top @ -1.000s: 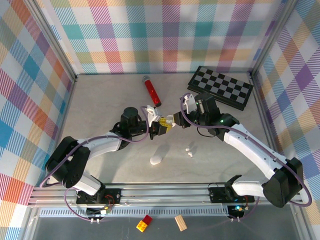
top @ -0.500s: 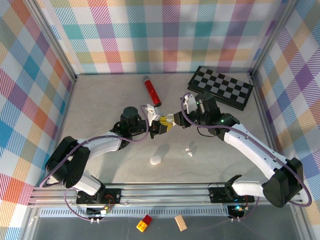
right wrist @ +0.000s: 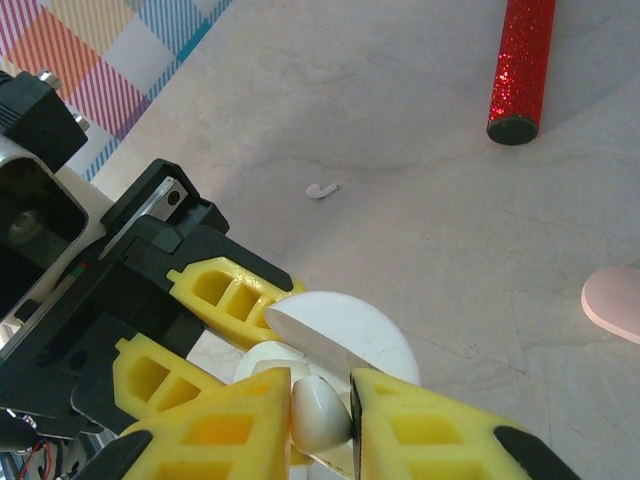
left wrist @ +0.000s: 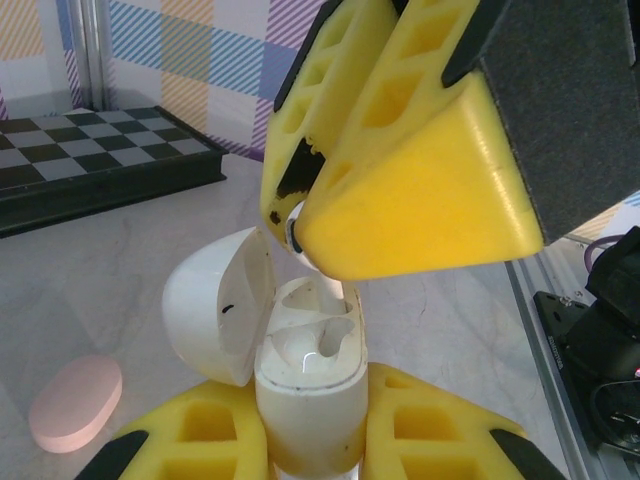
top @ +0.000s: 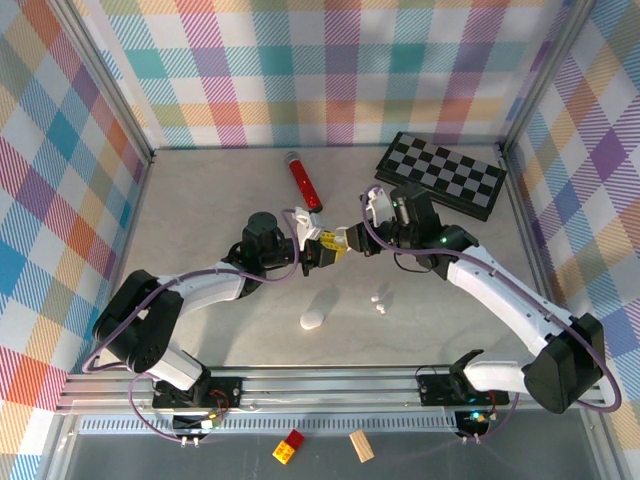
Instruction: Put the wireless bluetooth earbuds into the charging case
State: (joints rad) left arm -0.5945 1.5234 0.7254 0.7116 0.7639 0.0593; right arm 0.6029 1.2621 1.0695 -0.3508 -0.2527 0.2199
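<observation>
Right pincer (right wrist: 322, 438), clamped on a white earbud (right wrist: 318, 412), hangs just above the open case (left wrist: 305, 385) that left pincer (left wrist: 312, 455) grips.

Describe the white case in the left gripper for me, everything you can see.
The charging case is glossy white plastic and pill-shaped. The left gripper clamps it upright by its lower body. Its hinged lid is swung open to one side, exposing the moulded wells. The right gripper holds a white earbud just above the opening.
</observation>
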